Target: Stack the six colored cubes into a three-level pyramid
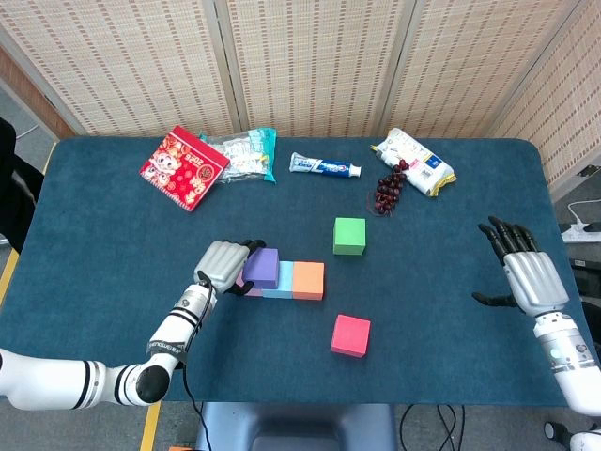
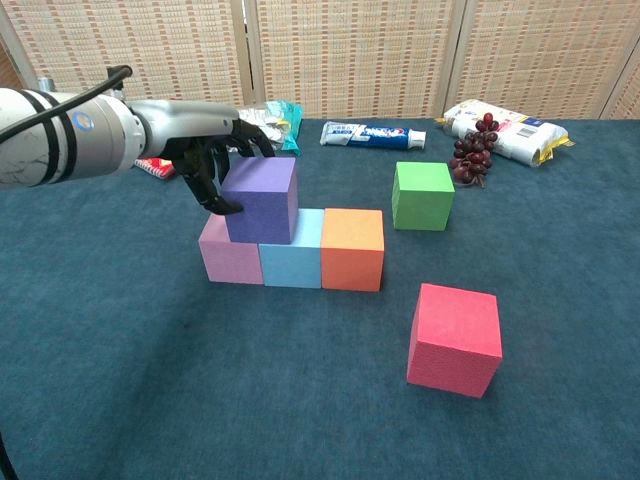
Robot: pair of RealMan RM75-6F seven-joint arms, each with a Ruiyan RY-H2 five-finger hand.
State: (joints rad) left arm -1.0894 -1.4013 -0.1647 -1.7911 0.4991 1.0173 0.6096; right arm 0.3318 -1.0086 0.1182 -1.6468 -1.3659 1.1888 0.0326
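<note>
A row of three cubes, lilac-pink, light blue and orange, stands left of the table's middle. A purple cube sits on top, over the pink and blue ones. My left hand is at the purple cube's left side, fingers spread around its top-left corner, not clamping it. A green cube stands alone behind the row. A red-pink cube lies nearer the front. My right hand hovers open near the right edge, seen only in the head view.
Along the far side lie a red packet, a snack bag, a toothpaste tube, dark grapes and a white packet. A dark shape shows beyond the table's left edge.
</note>
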